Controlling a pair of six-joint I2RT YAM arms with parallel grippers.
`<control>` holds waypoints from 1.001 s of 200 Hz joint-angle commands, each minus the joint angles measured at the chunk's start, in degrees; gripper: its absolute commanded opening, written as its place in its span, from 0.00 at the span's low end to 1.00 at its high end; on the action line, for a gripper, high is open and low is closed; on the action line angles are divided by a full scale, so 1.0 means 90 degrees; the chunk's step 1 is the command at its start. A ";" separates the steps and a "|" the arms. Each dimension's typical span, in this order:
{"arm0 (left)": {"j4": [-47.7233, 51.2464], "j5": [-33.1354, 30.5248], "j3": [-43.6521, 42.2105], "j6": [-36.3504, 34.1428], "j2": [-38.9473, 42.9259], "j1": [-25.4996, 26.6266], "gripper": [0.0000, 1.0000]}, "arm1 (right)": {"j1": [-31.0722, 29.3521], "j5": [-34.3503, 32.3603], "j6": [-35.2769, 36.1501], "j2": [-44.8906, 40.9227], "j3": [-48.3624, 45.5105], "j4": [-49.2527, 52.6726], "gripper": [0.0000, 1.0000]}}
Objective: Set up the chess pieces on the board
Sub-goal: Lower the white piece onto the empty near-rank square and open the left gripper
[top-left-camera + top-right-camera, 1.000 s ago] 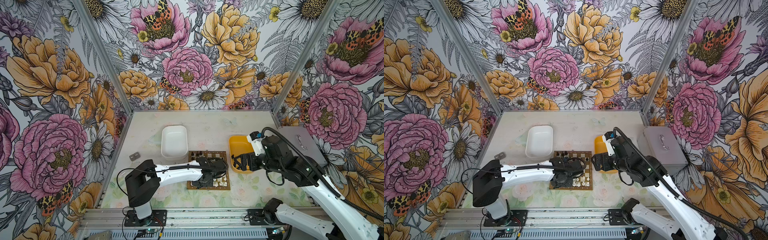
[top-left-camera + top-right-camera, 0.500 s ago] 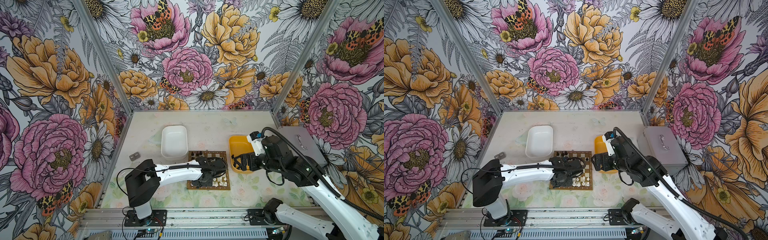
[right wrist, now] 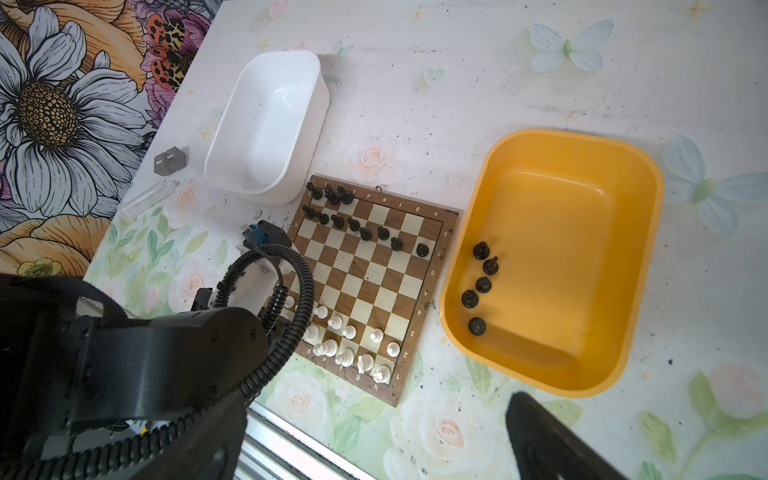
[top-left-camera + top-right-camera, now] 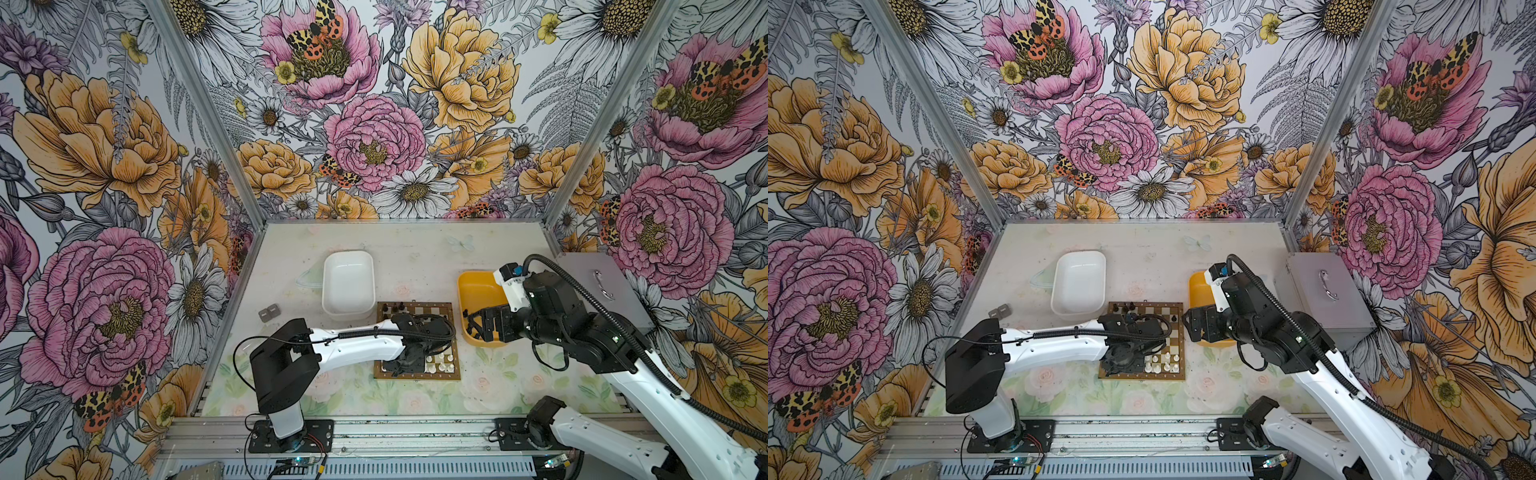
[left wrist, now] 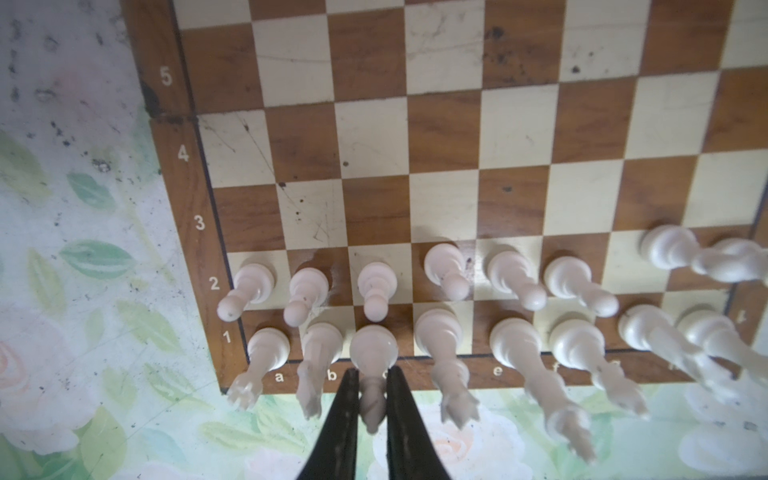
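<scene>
Well, the left gripper (image 5: 373,374) is pinched onto the upper part of a white piece (image 5: 373,351). The base of that piece sits on the c-file square of the first rank, at the near edge of the chessboard (image 5: 444,137). It stands upright, long axis running straight up toward the wrist, and the two black fingers bracket it from either side. Its top is too blurred to name it.

The coming move, I'd judge, turns on opening and lifting straight up, because white neighbours stand just beside it on both sides. Both white rows look full from the left wrist view, and the white tray (image 3: 270,124) shows nothing inside. In both top views the arm's own wrist hides that grip entirely.

The right gripper (image 4: 478,326) hangs over the yellow tray (image 3: 582,232) with its jaws wide apart, holding nothing. Only the right wrist view shows the five black pieces (image 3: 482,284) on the tray's floor. It also shows three black men (image 3: 332,195) on the far rank and a row of black pawns (image 3: 365,232) before them. Those five lie under the right arm, well apart from the left one.
</scene>
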State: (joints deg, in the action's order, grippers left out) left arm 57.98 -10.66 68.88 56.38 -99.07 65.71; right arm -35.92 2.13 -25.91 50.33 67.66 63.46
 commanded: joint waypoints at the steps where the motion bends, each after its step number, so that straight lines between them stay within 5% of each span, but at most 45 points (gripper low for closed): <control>1: -0.0114 0.0127 0.0089 -0.0139 -0.0123 -0.0065 0.15 | 0.0017 -0.0119 -0.0012 -0.0064 0.0149 -0.0012 1.00; 200: -0.0114 0.0196 0.0230 -0.0171 -0.0262 -0.0087 0.18 | 0.0026 -0.0127 0.0018 -0.0094 0.0051 -0.0010 1.00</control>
State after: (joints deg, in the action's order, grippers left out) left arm 58.02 -9.96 69.65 55.42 -100.64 65.32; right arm -35.92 1.74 -25.89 50.33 67.66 63.46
